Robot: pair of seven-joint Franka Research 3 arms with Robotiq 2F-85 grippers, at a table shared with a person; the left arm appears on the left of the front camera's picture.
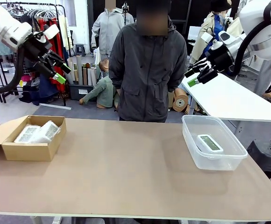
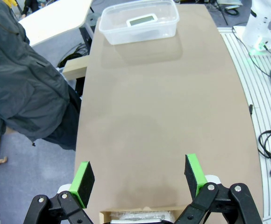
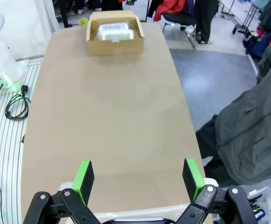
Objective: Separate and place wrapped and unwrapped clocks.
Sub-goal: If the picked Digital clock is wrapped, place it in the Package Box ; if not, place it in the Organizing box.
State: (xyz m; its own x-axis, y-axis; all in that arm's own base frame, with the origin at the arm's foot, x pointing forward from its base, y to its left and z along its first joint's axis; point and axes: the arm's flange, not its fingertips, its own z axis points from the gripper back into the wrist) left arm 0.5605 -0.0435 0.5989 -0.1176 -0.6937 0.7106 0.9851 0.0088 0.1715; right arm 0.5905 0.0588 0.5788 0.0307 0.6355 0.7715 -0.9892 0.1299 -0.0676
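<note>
Two bubble-wrapped bundles (image 1: 37, 132) lying side by side inside the brown cardboard box (image 1: 30, 150) at the left end of the table (image 1: 126, 177), touching or overlapping; exact boundary between them hard to make out through the whitish wrap. Speckled labels faintly visible, print unreadable. In the right wrist view, same bundles (image 3: 114, 31) small and far off in the box (image 3: 115, 45), details washed out. In the left wrist view, just a sliver of the box rim (image 2: 140, 215) and wrapped contents at the bottom edge, cut off by the frame and partly masked by the fingers.

Bare white clock (image 1: 210, 143) lying flat, screen up, on the floor of the clear plastic tub (image 1: 213, 160) at the right end of the table; nothing legible on the grey-green screen. Seen again from the left wrist camera as a pale rectangle (image 2: 142, 20) within the tub (image 2: 121, 33) at the far end. Tub's near rim barely showing at the bottom of the right wrist view, mostly hidden behind the fingers.

Box and tub well apart, bare tabletop between them.

Left gripper (image 1: 56, 65) raised high above the box end, jaws spread wide, holding nothing; green pads (image 2: 84, 178) parted over open tabletop. Right gripper (image 1: 198, 72) likewise up in the air above the tub end, jaws fully apart, empty; pads (image 3: 83, 177) wide with only table between.

Person in a dark grey jacket (image 1: 145, 74) standing at the far edge, hands out of sight behind the table line or at the sides; cannot tell which.
</note>
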